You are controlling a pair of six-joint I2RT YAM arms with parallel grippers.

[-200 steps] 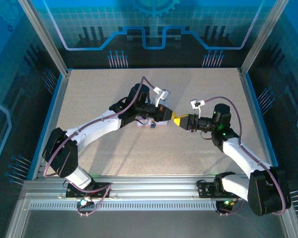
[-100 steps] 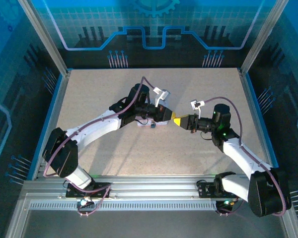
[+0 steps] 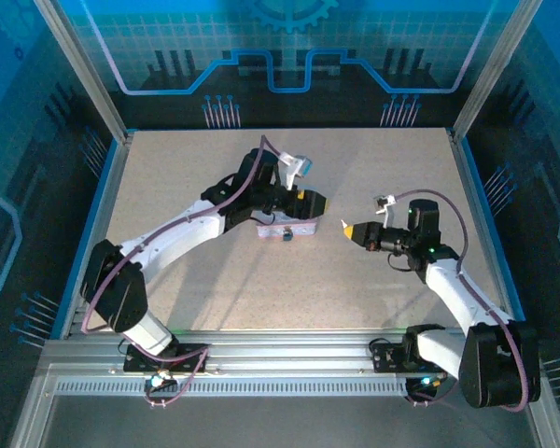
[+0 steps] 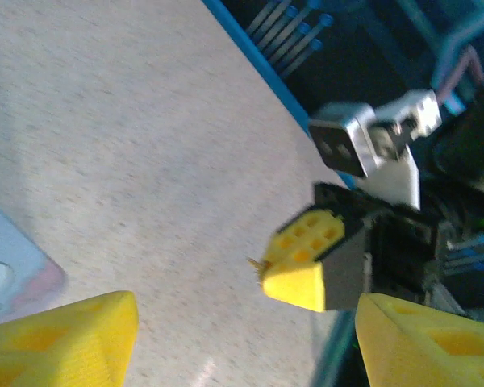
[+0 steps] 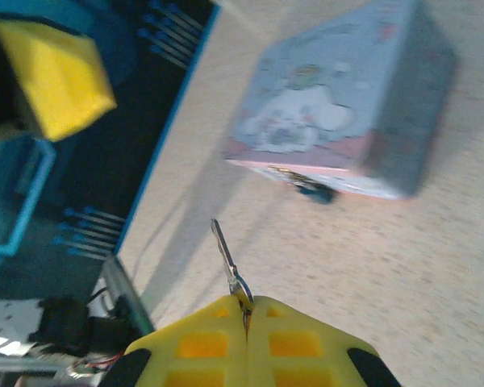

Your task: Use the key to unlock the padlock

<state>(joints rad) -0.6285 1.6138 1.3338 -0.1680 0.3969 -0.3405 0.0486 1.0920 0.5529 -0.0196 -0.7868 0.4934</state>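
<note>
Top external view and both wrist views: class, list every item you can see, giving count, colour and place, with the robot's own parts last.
padlock: one, small and dark blue-teal, hanging at the near side of a pale grey-lavender box with a whitish picture on top, near the table's middle, held by neither gripper.
key: one, small and metallic, sticking out of the right gripper's tips, apart from the padlock.
table: one, speckled beige with a blue edge, under everything.
frame rail: one, silver, along the near edge.
left gripper: one, yellow pads, open, by the box's far side.
right gripper: one, yellow pads, shut on the key, right of the padlock.
</note>
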